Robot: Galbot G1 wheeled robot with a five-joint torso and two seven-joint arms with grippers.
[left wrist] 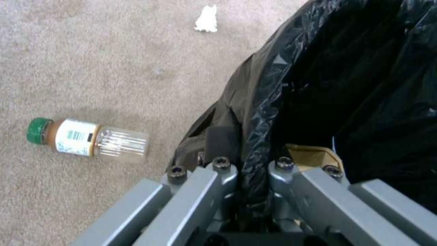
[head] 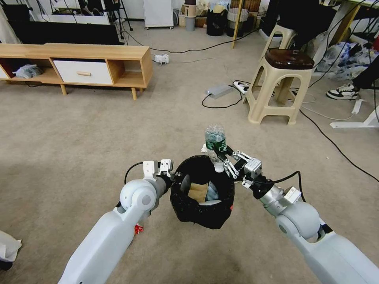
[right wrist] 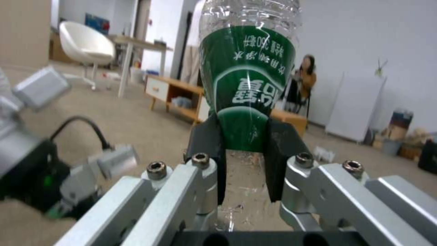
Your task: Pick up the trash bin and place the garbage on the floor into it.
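Right gripper (head: pixel 223 154) clamps green-labelled bottle (head: pixel 215 142) above trash bin (head: pixel 202 192).

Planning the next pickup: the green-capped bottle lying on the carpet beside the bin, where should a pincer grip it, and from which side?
Probably from straight above, closing across the labelled middle of the green-capped bottle. It lies flat on its side on the carpet, so only its round flanks are free, and the middle is a straight cylinder, while the cap end narrows. The bin hangs close beside it.
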